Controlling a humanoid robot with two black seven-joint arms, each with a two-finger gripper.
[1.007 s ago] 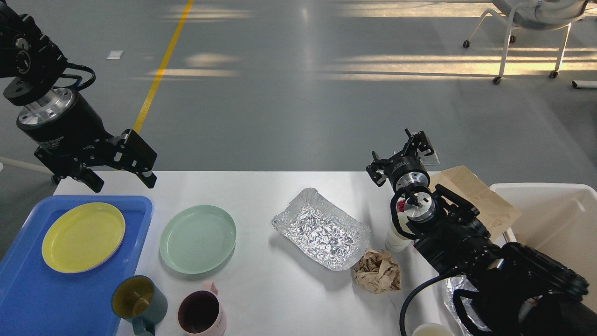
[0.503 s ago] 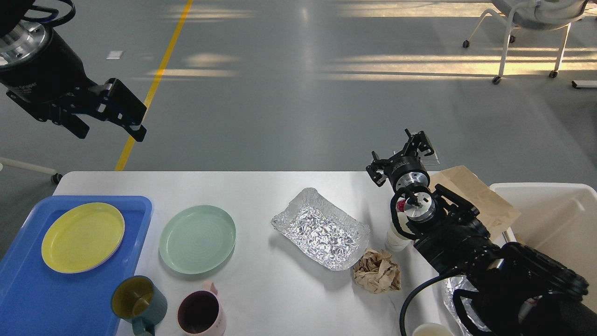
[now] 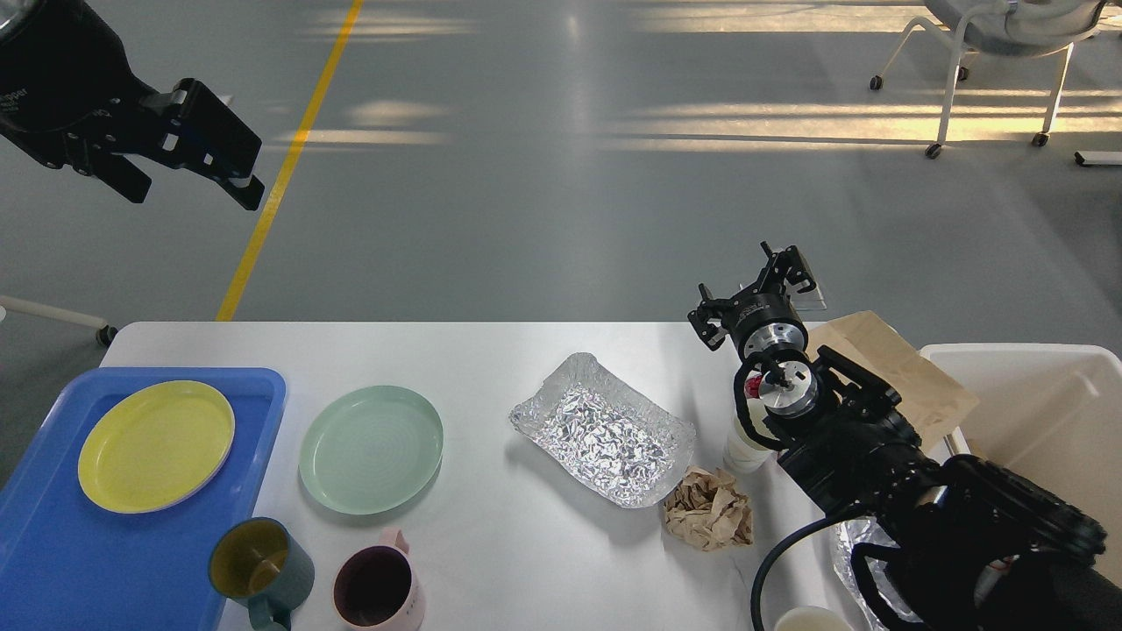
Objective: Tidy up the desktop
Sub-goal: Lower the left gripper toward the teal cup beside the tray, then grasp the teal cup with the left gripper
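The white desktop (image 3: 491, 543) carries a blue tray (image 3: 53, 561) with a yellow plate (image 3: 156, 445) on it. Beside the tray lie a green plate (image 3: 371, 449), a teal mug (image 3: 260, 570) and a pink mug (image 3: 379, 589). A crumpled foil tray (image 3: 603, 428) sits mid-table, with a ball of brown paper (image 3: 710, 508) at its near right. My left gripper (image 3: 191, 194) hangs open and empty, high above the table's far left corner. My right gripper (image 3: 752, 294) stands open over the far right edge, with nothing seen between its fingers.
A white bottle stands partly hidden behind my right arm. A brown paper bag (image 3: 885, 359) lies at the far right, next to an off-white bin (image 3: 1043, 412). More foil (image 3: 848, 552) and a cup (image 3: 811, 620) show under the right arm. A wheeled chair (image 3: 990, 53) stands far back.
My left gripper has risen from just above the tray's far corner to high at the upper left, still open. The right arm and the table's objects have not moved.
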